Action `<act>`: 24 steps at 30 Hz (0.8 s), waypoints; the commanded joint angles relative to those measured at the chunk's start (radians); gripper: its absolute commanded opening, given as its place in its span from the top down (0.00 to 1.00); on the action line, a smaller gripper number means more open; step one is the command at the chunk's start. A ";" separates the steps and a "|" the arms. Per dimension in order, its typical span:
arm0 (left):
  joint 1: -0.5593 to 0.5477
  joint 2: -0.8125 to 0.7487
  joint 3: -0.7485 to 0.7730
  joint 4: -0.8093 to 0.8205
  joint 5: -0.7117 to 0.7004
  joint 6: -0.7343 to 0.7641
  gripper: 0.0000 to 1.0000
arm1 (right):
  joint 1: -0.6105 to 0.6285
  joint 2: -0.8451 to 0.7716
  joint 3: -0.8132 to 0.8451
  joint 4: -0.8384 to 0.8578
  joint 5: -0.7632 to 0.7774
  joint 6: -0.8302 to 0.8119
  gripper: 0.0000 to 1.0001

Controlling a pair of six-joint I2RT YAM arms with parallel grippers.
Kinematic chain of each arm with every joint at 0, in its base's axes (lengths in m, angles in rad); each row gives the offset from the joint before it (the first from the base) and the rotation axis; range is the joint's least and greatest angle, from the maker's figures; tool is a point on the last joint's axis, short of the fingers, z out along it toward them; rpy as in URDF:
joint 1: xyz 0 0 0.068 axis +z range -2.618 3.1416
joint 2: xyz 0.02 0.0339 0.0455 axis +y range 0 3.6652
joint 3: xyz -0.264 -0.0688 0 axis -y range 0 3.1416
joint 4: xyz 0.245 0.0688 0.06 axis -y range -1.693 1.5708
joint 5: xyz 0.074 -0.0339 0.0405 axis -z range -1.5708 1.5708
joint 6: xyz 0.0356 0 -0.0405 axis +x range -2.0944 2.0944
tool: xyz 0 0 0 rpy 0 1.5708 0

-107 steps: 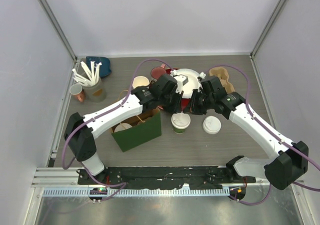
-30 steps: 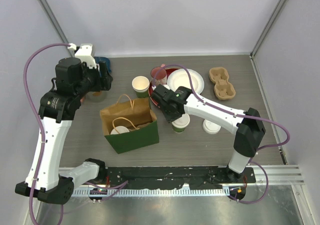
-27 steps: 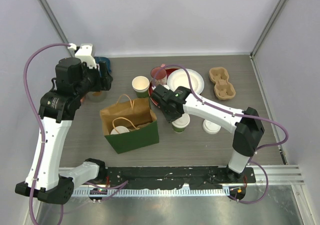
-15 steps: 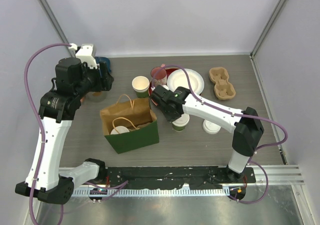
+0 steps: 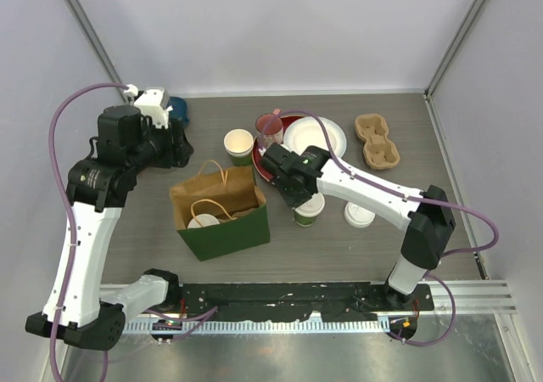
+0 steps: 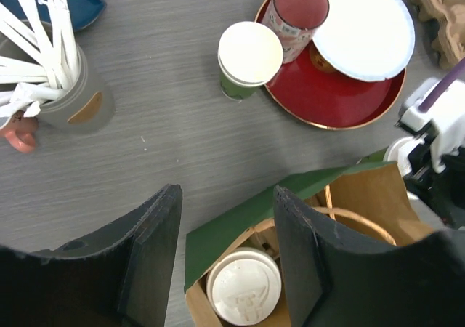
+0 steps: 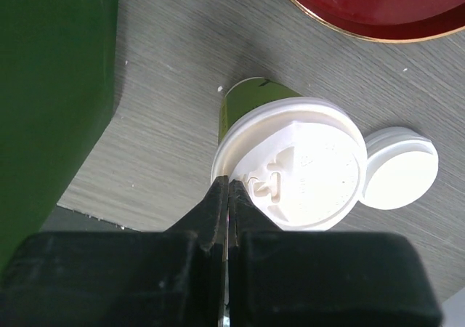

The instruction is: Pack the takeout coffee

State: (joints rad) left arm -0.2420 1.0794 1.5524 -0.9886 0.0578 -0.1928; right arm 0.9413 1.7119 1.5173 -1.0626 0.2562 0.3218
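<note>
One takeout coffee (image 7: 298, 163), a green cup with a white lid, stands on the table right of the green paper bag (image 5: 233, 229). My right gripper (image 7: 229, 185) is shut with its tips over the lid's near rim; I cannot tell whether the rim is pinched. A second lidded takeout coffee (image 6: 243, 285) stands inside the bag (image 6: 290, 189). A lidless green cup (image 5: 239, 144) stands behind the bag. My left gripper (image 6: 227, 192) hangs open high above the bag's back edge, holding nothing.
A loose white lid (image 5: 359, 215) lies right of the lidded cup. Behind are a red plate (image 6: 334, 98), a white plate (image 5: 316, 136), a pink mug (image 5: 270, 127) and a brown cup carrier (image 5: 377, 140). A grey holder of white utensils (image 6: 65, 94) stands at the far left.
The right gripper's jaws have closed at the lid's rim over the last second. The left arm has shifted up and well to the left. Earlier, both arms were low over the table's middle.
</note>
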 commanded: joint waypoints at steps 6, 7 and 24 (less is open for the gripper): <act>0.007 -0.061 -0.028 -0.082 0.091 0.127 0.45 | 0.004 -0.107 0.064 -0.059 -0.006 -0.053 0.99; 0.007 -0.059 -0.038 -0.091 0.091 0.157 0.45 | 0.004 -0.106 0.078 -0.069 -0.008 -0.058 0.99; 0.007 0.080 -0.014 -0.325 0.184 0.619 0.35 | 0.004 -0.078 0.699 -0.444 -0.087 -0.199 0.99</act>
State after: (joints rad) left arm -0.2398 1.1660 1.5497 -1.2884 0.2035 0.2974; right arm 0.9413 1.6444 2.1578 -1.3212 0.1902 0.1570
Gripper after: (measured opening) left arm 0.650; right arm 0.029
